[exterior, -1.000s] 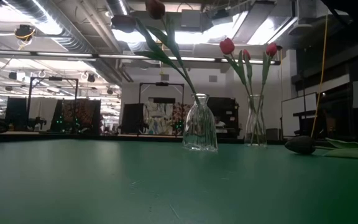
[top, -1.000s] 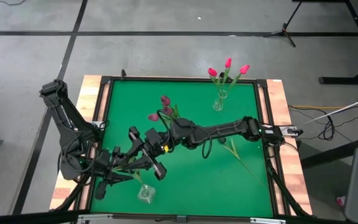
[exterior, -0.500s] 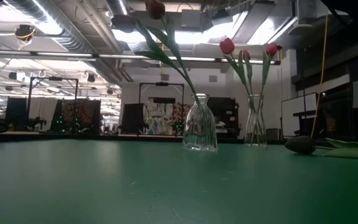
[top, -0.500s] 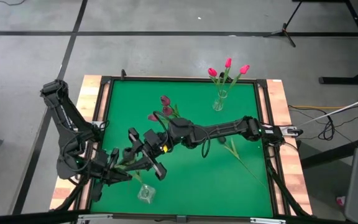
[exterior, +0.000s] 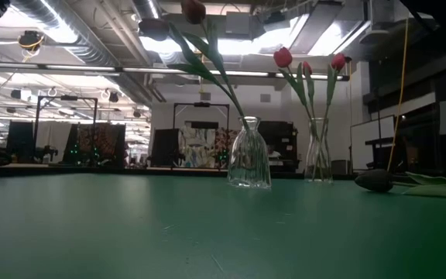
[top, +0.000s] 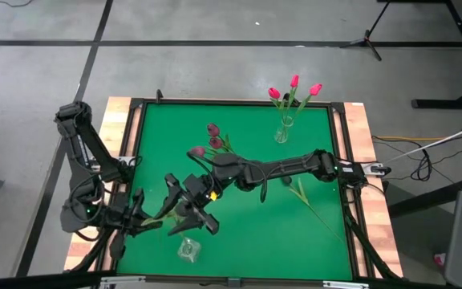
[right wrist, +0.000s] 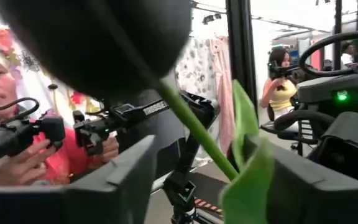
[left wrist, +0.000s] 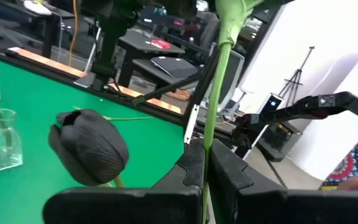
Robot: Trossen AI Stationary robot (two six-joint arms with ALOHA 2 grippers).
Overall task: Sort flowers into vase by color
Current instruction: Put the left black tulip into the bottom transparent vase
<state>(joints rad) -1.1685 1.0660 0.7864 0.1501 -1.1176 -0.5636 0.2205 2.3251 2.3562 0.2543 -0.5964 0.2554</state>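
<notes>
Crowding together over the near-left part of the green surface (top: 311, 160), the left claw (top: 139, 218) and the right claw (top: 192, 202) hid much of what lay between them in the high view, so the right claw's opening could not be told there. In the left wrist view the left claw's fingers (left wrist: 194, 163) were pressed onto the green stem (left wrist: 213, 99) of a near-black tulip (left wrist: 91, 147), while the right wrist view showed a dark tulip head (right wrist: 98, 43) blurred between its own fingers (right wrist: 114, 180). Mauve tulips (top: 212, 141) stood in the middle vase (exterior: 249, 153), pink-red tulips (top: 293, 88) in the far vase (top: 282, 132), a near-black tulip in the vase (top: 188, 250) near the front edge, and one flower (top: 307, 201) lay on the right.
</notes>
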